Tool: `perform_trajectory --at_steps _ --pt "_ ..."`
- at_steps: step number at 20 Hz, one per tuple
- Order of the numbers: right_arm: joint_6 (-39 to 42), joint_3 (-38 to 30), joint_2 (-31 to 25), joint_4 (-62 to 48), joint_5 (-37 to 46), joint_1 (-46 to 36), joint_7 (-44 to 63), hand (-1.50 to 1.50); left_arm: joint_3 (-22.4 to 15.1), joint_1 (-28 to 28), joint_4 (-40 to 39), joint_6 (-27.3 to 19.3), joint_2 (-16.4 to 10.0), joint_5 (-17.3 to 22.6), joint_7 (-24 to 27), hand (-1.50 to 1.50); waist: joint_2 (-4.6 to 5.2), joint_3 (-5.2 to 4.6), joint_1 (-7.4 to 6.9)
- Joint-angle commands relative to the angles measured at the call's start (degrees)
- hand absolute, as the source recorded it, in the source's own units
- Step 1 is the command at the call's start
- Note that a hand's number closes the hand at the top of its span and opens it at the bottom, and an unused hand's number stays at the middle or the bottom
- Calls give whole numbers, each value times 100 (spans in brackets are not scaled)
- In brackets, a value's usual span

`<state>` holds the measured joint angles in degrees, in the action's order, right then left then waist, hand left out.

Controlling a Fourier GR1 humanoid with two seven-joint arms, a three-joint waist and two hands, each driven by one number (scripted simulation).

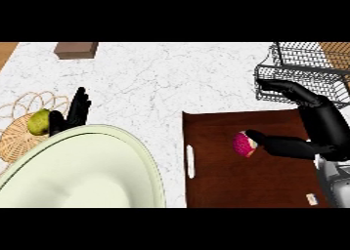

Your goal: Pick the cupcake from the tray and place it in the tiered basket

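Marble counter [170,78] bears a brown tray [235,190], and the cupcake [243,144] sits mid-tray. I judge it light, with soft frosting (pink, easily smeared), so take it by the wrapper's sides. Counted: one tray, one tiered basket [308,73], two hands, one cupcake. The right hand [326,139] is open, its thumb touching the cupcake. The left hand [78,110] rests open at the left.

The cupcake [244,144] shows over the tray [229,185], the tiered basket [308,73] behind it.
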<state>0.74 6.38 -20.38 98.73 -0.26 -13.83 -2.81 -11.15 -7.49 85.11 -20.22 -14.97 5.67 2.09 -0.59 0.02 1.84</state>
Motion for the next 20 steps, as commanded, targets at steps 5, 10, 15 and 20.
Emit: perform_trajectory --at_steps 5,10,15,20 --pt "818 438 -1181 2416 533 1285 860 -150 -307 -42 122 -146 204 -361 -94 0 -1 -11 12" --pt "1358 722 -2528 2949 2260 919 2075 -150 -226 -124 163 -105 121 -289 -256 0 -74 -59 78" --pt "2307 1541 -3339 3438 3621 551 3183 -150 -356 -133 260 32 93 -303 -345 0 -58 -75 -166" --pt "3207 2604 -3285 3824 4447 111 4539 -150 -558 -182 127 -78 335 -448 -248 0 -3 -77 -279"
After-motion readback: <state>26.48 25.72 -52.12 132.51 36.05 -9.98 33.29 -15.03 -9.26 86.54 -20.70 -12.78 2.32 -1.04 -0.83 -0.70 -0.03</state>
